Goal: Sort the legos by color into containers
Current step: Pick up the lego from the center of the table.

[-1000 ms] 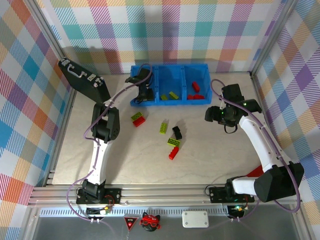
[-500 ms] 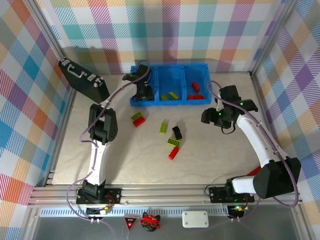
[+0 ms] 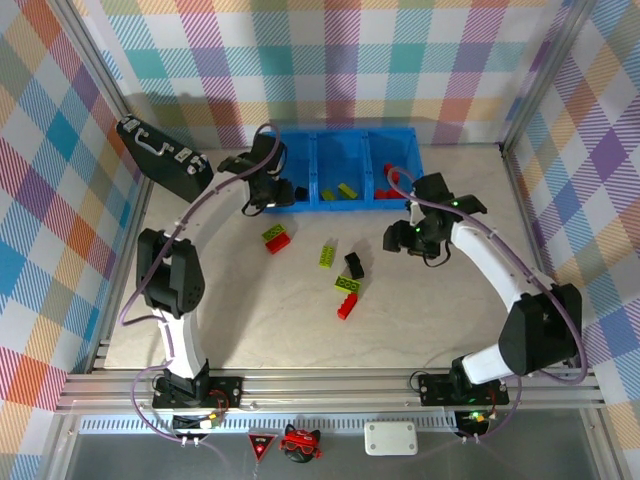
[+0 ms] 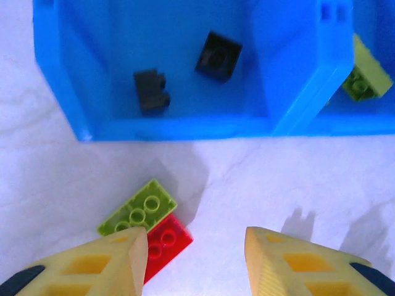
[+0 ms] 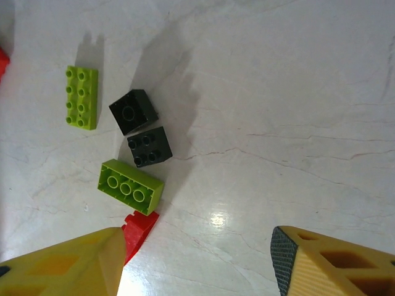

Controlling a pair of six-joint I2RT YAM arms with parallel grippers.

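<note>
The blue containers (image 3: pixel 395 131) lie across the upper middle of the top view, long axis left to right, three compartments in a row. The middle one holds two lime bricks (image 3: pixel 347 190), the right one red bricks (image 3: pixel 388 193). The left arm's wrist hangs over the left compartment there; the left wrist view looks into it and finds two black bricks (image 4: pixel 151 91), apart from each other.

Just below that compartment's front wall, on the counter (image 3: pixel 250 320), a green brick (image 4: pixel 137 208) and a red brick (image 4: pixel 165 243) lie touching side by side, both running lower left to upper right. The left fingers (image 4: pixel 111 265) stand moderately apart at the frame's bottom, nothing between them; one covers the red brick's lower end.

The right wrist view shows a lime eight-stud brick (image 5: pixel 81 97) lengthwise up the frame, two black square bricks (image 5: pixel 133 111) just beside it, a second green brick (image 5: pixel 130 186) slanting upper left to lower right, and a red piece (image 5: pixel 140 227) partly under a finger. The top view merges the blacks into one dark lump. The right fingers (image 5: pixel 333 262) are wide, holding nothing.

A black briefcase (image 3: pixel 165 158) sits at upper left of the top view, apart from the containers.
</note>
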